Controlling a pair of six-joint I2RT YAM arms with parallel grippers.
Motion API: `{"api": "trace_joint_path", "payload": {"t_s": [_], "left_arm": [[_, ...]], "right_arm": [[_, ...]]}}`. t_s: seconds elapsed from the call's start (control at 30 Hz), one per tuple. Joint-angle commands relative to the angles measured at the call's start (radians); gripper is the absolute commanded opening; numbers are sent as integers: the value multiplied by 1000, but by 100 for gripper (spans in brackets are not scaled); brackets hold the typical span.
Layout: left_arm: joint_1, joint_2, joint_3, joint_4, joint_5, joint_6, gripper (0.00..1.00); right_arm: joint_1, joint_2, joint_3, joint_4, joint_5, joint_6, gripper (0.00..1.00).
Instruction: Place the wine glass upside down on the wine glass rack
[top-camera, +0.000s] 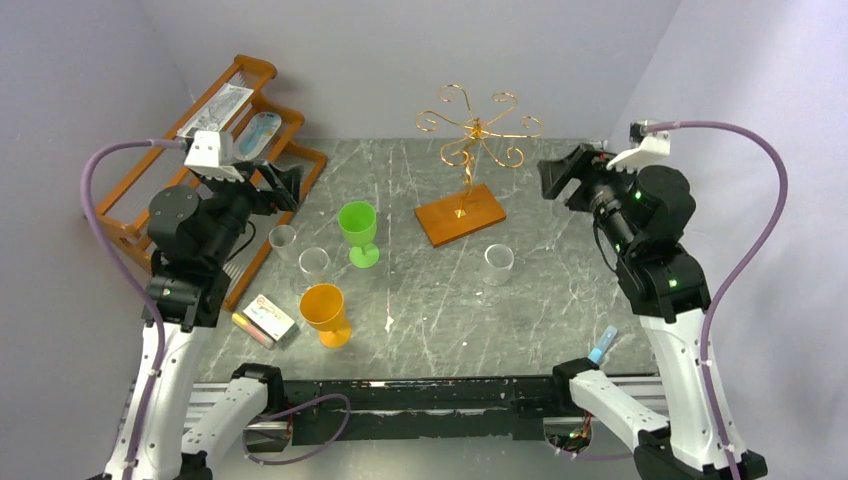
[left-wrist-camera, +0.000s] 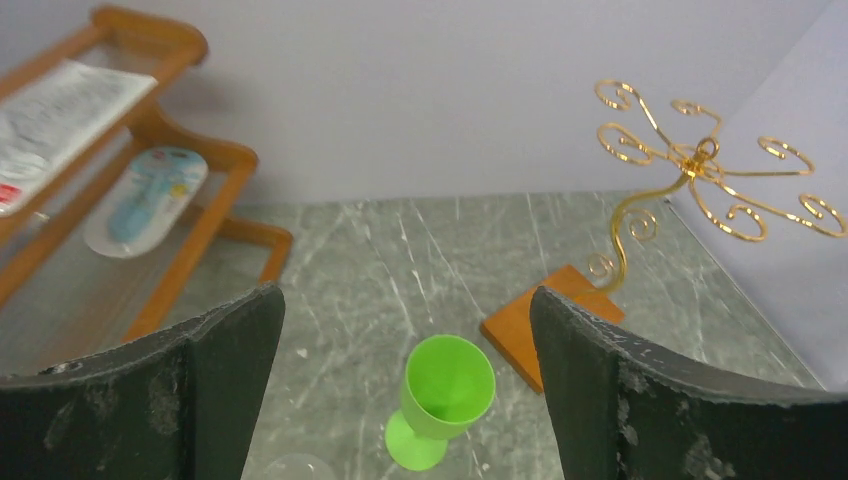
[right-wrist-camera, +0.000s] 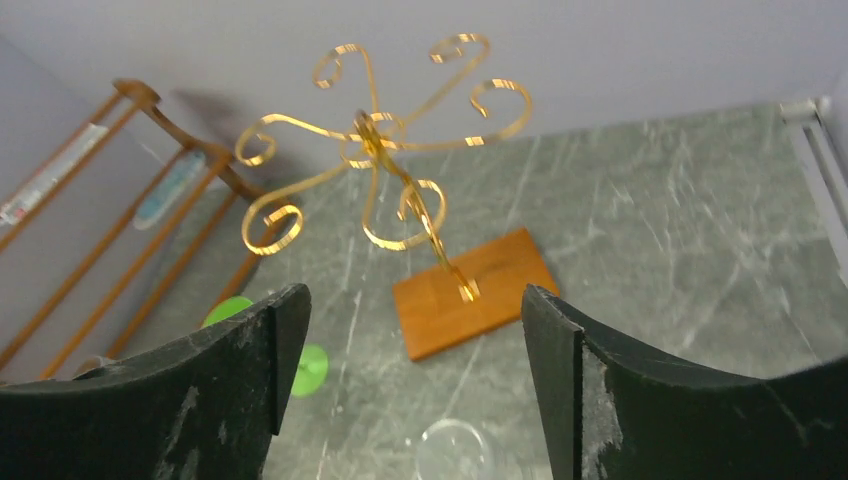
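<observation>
At the far middle of the counter (top-camera: 560, 330), the wine glass rack (top-camera: 462, 213) stands upright on its flat wooden base, its gold curled arms spread above a thin stem and carrying nothing. The green wine glass (top-camera: 357, 230) stands upright, mouth up, to the left of the base and a little nearer the arms, apart from it. An orange wine glass (top-camera: 325, 310) stands mouth up nearer still, close to the front left edge.

The left arm is folded high over the left side, its elbow raised and its tool (top-camera: 285, 185) pointing toward the middle. In the left wrist view that tool (left-wrist-camera: 405, 300) is spread wide with nothing between the fingers (left-wrist-camera: 230, 370); the green wine glass (left-wrist-camera: 448, 390) sits low in the gap, well below and beyond them, with the rack (left-wrist-camera: 515, 325) off to the right. The right arm is bent the same way over the right side, its tool (top-camera: 560, 175) raised just right of the rack. It too is spread wide (right-wrist-camera: 415, 295) and holds nothing, with the rack (right-wrist-camera: 475, 290) framed between its fingers (right-wrist-camera: 250, 370) and apart from them.

Two clear glasses (top-camera: 283, 240) (top-camera: 314, 263) stand close together left of the green one, beside the wooden shelf (top-camera: 255, 68) along the left edge. Another clear glass (top-camera: 497, 262) stands alone right of centre, in front of the rack. A small box (top-camera: 270, 317) lies just left of the orange glass. Bare counter shows between the green glass and the rack's base.
</observation>
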Motion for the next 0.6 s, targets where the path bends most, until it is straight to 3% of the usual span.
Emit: {"api": "trace_joint_path", "payload": {"t_s": [0.0,0.3,0.57], "left_arm": [[-4,11,-67,83,74,-83,97],[-4,55,-89,219,240,-162,97],[-4,54,-176,257,181,-218,97]], "right_arm": [[-7,-86,-44,-166,39,39,83],[-6,-174,-186,-270,-182,41,84],[-6,-65,-280,-361,-178,127,76]]}}
